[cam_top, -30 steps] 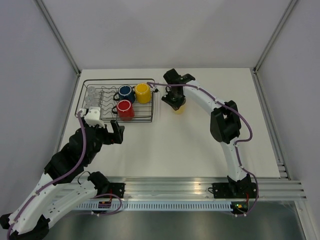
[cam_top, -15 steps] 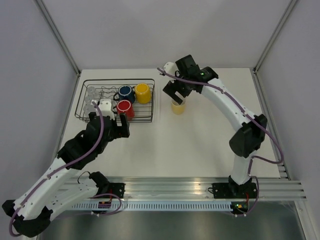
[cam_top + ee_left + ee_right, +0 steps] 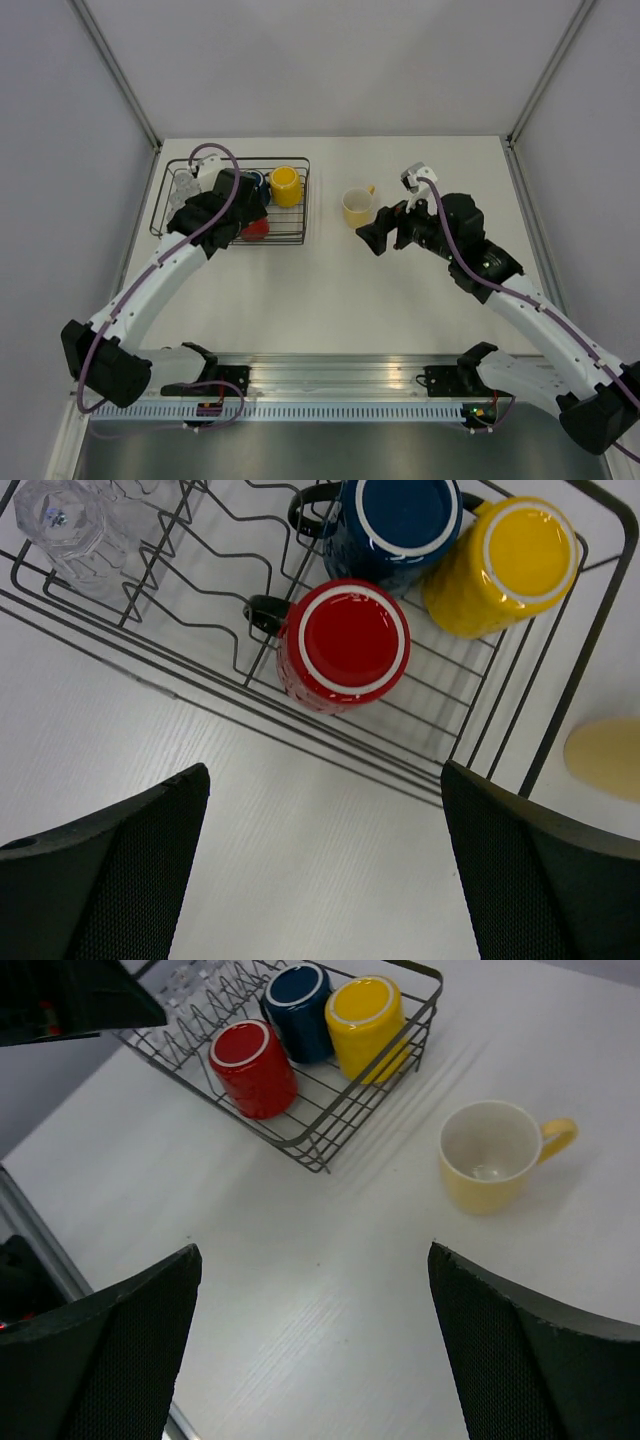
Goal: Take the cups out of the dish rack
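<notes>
1. White tabletop (image 3: pixel 330 300) carries the wire dish rack (image 3: pixel 306 215), far left.
2. Left arm stretches over it, left fingers (image 3: pixel 110 870) spread empty above the inverted red mug (image 3: pixel 343 645).
3. Right arm is raised, right fingers (image 3: pixel 110 1340) open, empty, near the upright cream mug (image 3: pixel 490 1155) outside the rack.

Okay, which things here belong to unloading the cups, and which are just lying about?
Job: dish rack, red mug, dark blue mug, bright yellow mug, glass tumblers, cream mug (already out).
Just there: table, aluminium rail.
</notes>
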